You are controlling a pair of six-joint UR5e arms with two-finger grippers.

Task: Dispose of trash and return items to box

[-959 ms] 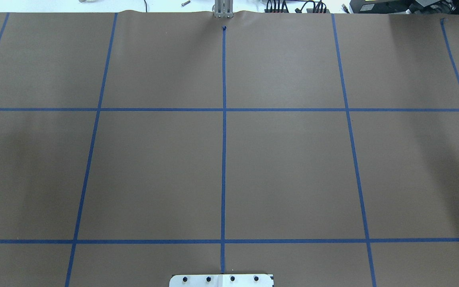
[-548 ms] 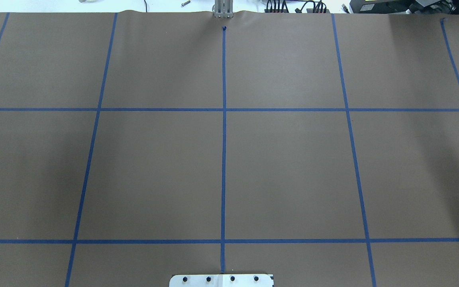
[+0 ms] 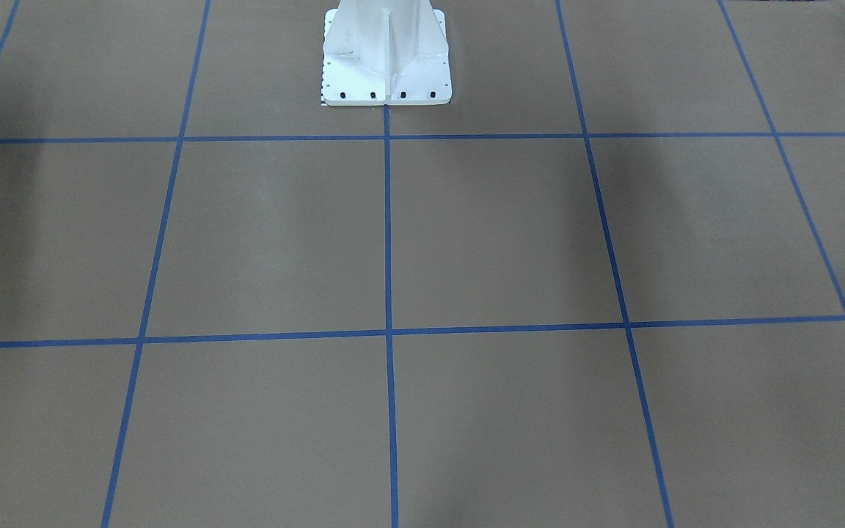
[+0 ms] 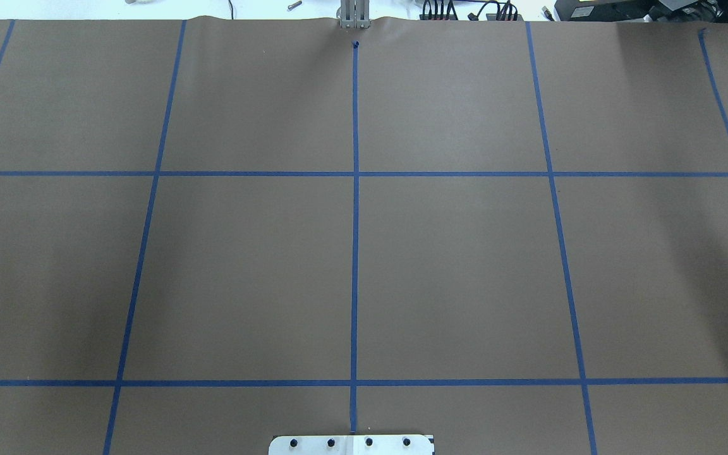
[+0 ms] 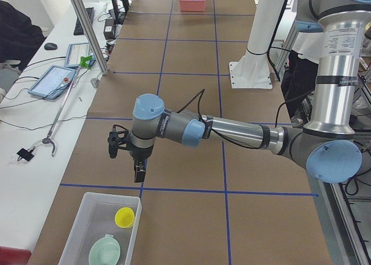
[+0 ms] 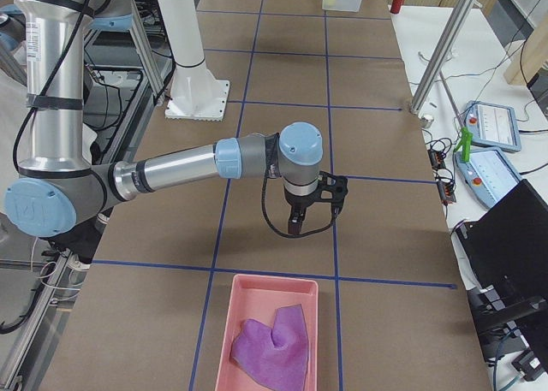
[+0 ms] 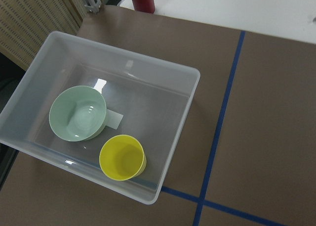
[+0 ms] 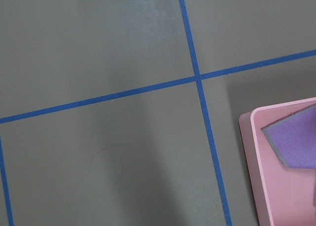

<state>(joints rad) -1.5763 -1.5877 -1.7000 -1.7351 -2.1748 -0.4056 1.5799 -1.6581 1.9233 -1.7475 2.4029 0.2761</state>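
Black left claw hovers, fully open.

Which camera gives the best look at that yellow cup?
The left wrist-mounted view: the yellow cup shows large, from above, inside the clear bin. Exterior left shows it small; exterior right, tiny and far off; the others miss it.

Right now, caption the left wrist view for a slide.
Clear plastic bin holding a pale green bowl and a yellow cup.
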